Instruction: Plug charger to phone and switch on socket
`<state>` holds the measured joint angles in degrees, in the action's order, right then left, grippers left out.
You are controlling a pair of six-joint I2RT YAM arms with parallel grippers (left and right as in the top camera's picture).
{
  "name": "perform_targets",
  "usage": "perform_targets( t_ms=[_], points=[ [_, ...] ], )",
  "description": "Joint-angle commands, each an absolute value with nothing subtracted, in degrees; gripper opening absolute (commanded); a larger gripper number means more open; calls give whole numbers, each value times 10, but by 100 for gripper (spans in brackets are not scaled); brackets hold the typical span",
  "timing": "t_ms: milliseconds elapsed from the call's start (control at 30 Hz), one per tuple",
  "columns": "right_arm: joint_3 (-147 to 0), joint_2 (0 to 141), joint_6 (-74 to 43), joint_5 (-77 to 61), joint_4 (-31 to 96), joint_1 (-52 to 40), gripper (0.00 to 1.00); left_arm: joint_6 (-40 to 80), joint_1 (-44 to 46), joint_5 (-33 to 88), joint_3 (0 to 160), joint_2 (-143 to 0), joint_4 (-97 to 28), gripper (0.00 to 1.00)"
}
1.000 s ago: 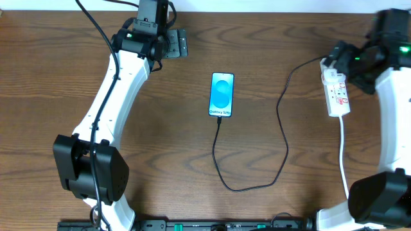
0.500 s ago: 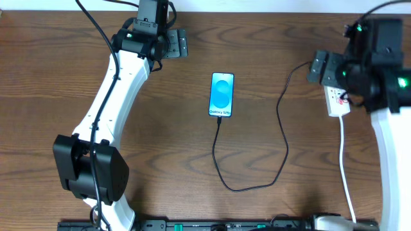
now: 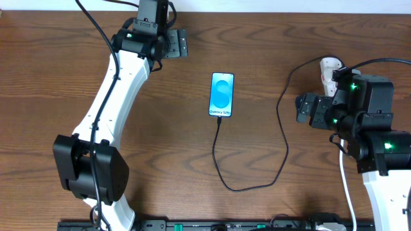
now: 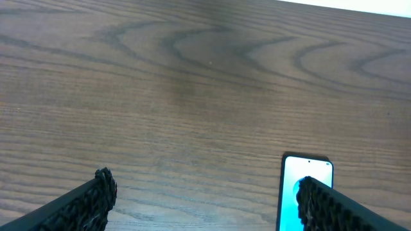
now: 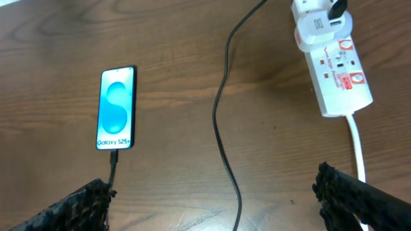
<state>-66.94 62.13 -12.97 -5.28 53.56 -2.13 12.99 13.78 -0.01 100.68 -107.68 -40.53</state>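
Observation:
The phone (image 3: 222, 94) lies at the table's middle, blue screen up; it also shows in the right wrist view (image 5: 116, 107) and partly in the left wrist view (image 4: 295, 192). The black charger cable (image 3: 282, 138) is joined to the phone's near end, loops toward me and runs up to a plug in the white socket strip (image 3: 329, 68), seen partly in the right wrist view (image 5: 332, 64). My right gripper (image 3: 304, 109) is open and empty, left of the socket, above the cable (image 5: 221, 122). My left gripper (image 3: 180, 43) is open and empty at the far left of the phone.
The socket's thick white cord (image 3: 347, 192) runs down the right side toward the front edge, partly under my right arm. The wooden table's far edge (image 4: 359, 8) is close behind my left gripper.
My right arm has swung from over the socket down and to the left, uncovering the socket's top end. The left arm, phone and cable have not moved.

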Motion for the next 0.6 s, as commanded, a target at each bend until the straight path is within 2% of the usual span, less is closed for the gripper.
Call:
perform_targets(
  t_ms=[0,367,567],
  points=[
    [-665,622,-133,-69,560,-28,99,121,139,-7,1011,-1081,-407,92],
    [-665,622,-129,-76,595,-27,99,121,139,-7,1011,-1081,-407,92],
    [-663,622,-65,-90,579,-31,99,121,139,-7,1011,-1081,-407,92]
  ],
)
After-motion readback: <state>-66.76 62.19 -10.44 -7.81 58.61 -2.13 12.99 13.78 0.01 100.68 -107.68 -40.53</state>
